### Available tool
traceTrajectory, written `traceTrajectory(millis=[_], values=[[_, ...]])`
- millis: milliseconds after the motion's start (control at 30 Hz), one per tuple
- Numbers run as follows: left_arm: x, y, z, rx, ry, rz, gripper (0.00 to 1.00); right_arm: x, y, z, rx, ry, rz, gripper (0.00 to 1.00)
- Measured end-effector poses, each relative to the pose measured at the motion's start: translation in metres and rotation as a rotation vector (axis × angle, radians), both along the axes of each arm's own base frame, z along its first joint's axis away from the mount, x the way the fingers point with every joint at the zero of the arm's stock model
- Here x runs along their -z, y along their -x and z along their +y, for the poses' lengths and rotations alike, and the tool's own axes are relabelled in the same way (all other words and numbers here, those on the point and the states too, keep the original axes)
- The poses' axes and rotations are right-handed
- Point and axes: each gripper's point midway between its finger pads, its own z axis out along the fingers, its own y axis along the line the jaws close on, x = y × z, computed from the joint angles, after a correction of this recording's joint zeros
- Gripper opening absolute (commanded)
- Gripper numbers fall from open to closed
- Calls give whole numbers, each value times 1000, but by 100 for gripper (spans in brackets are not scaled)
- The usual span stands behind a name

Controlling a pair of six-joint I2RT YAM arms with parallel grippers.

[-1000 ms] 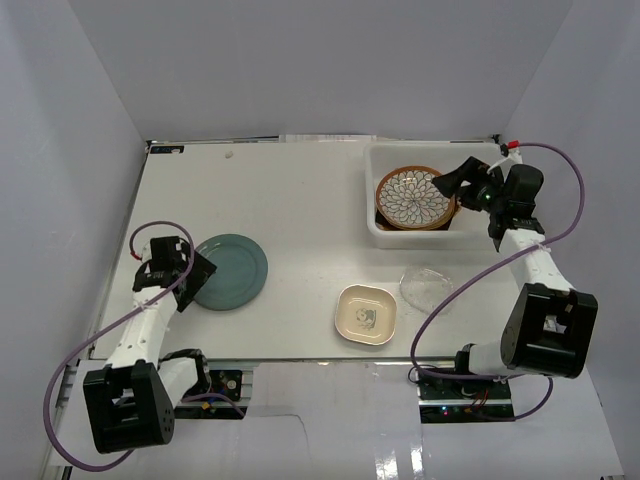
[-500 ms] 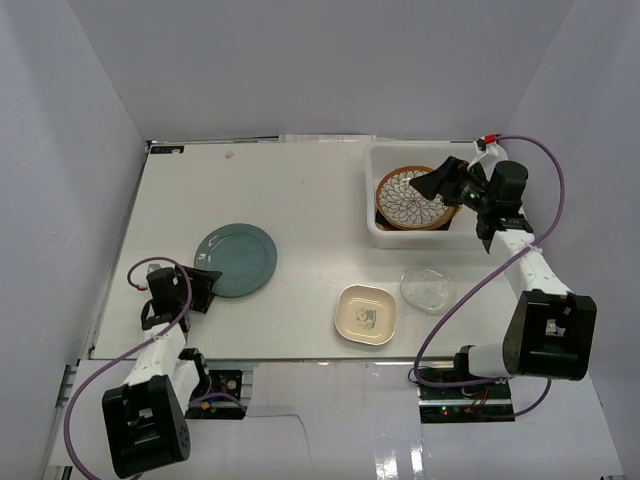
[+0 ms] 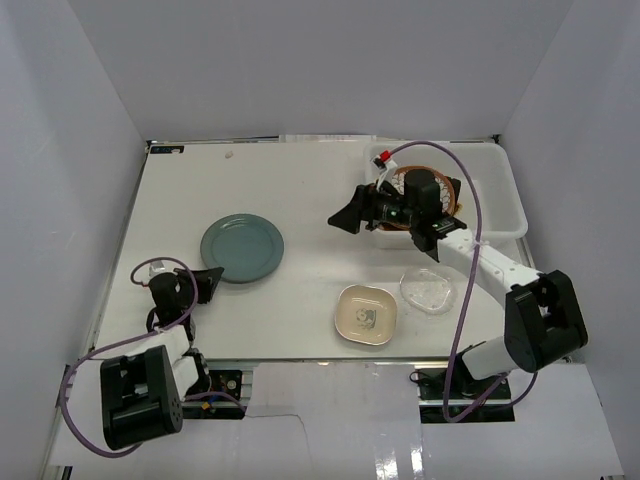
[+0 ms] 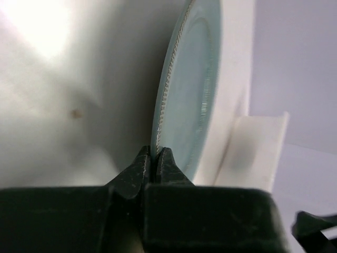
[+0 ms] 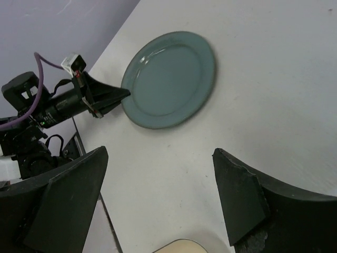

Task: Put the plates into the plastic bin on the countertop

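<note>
The white translucent rectangular plastic bin (image 3: 497, 203) stands at the far right corner of the large plain white countertop (image 3: 300, 190). A brown-rimmed round plate with a petal pattern (image 3: 449, 190) lies in it, largely hidden by the right arm. Well to the left of the bin and nearer the arm bases lies the teal round plate (image 3: 242, 248) (image 5: 169, 79) (image 4: 187, 100), flat on the countertop. The left gripper (image 3: 208, 282) (image 4: 152, 156) (image 5: 124, 94) sits at the plate's edge farthest from the bin, its jaws pressed together on the rim and pinching it. The right gripper (image 3: 346, 218) (image 5: 158, 196) hangs just left of the bin, between it and the teal plate. Its fingers (image 5: 242, 195) are spread wide with nothing between them, pointing away from the bin. On the near side of the bin, a clear glass round plate (image 3: 428, 290) rests on the countertop. Just left of the glass plate sits a cream rounded-square dish (image 3: 365, 313) with a small picture at its centre.
</note>
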Motion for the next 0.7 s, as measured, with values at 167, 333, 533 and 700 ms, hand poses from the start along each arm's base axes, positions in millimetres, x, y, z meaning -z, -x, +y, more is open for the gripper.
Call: traceTrajectory(millis=[167,333,533,700], values=[[-29,-21,-5,60,-10,-153,0,20,18,34,-79,28,44,90],[-41,-21,-13,106,-4,-207,0,50,24,57,-121,58,123,95],[-60,-13,-38,213,95,-270,0,69,7,68,-108,84,180,90],[-84,-5,-71,400,171,-322,0,64,-13,72,-81,83,165,90]])
